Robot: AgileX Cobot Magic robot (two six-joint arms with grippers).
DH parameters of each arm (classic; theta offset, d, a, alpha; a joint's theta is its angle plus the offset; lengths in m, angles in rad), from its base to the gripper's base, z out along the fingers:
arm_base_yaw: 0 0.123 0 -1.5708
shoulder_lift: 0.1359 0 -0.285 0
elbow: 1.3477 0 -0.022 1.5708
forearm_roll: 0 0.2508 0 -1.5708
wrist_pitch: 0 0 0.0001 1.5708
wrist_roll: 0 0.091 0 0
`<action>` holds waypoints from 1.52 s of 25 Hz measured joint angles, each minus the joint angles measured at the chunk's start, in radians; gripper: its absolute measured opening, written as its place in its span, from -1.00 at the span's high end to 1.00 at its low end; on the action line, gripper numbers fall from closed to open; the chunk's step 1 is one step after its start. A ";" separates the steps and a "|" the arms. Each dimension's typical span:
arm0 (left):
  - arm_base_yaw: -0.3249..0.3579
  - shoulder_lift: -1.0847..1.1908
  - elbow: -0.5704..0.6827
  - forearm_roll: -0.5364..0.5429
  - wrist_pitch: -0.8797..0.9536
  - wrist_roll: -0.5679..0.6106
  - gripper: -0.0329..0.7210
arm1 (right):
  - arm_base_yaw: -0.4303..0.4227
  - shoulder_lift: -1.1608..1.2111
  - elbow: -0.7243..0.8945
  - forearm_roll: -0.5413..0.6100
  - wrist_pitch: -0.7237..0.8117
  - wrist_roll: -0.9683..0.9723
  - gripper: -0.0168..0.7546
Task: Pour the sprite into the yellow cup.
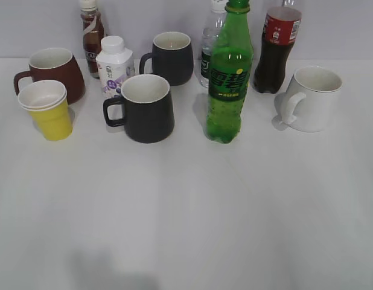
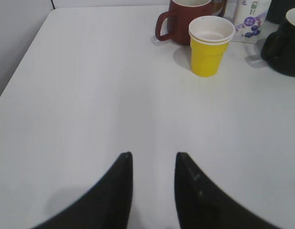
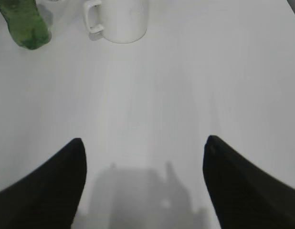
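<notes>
The sprite (image 1: pixel 229 75) is a tall green bottle with a green cap, standing upright right of the table's middle; its base shows at the top left of the right wrist view (image 3: pixel 24 25). The yellow cup (image 1: pixel 49 111) stands at the left in front of a brown-red mug (image 1: pixel 54 70); it also shows in the left wrist view (image 2: pixel 210 46). My left gripper (image 2: pixel 153 155) is open and empty over bare table, well short of the cup. My right gripper (image 3: pixel 143 140) is wide open and empty, short of the bottle. Neither gripper shows in the exterior view.
Two dark mugs (image 1: pixel 146 107) (image 1: pixel 170 57) stand mid-table. A white mug (image 1: pixel 311 98) stands at the right. Behind are a white milk bottle (image 1: pixel 113 66), a brown drink bottle (image 1: pixel 92 34), a clear water bottle (image 1: pixel 212 42) and a cola bottle (image 1: pixel 277 47).
</notes>
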 joint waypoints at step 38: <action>-0.068 0.236 0.143 0.024 -0.706 0.000 0.28 | 0.000 0.415 -0.023 0.141 -0.551 0.000 -0.51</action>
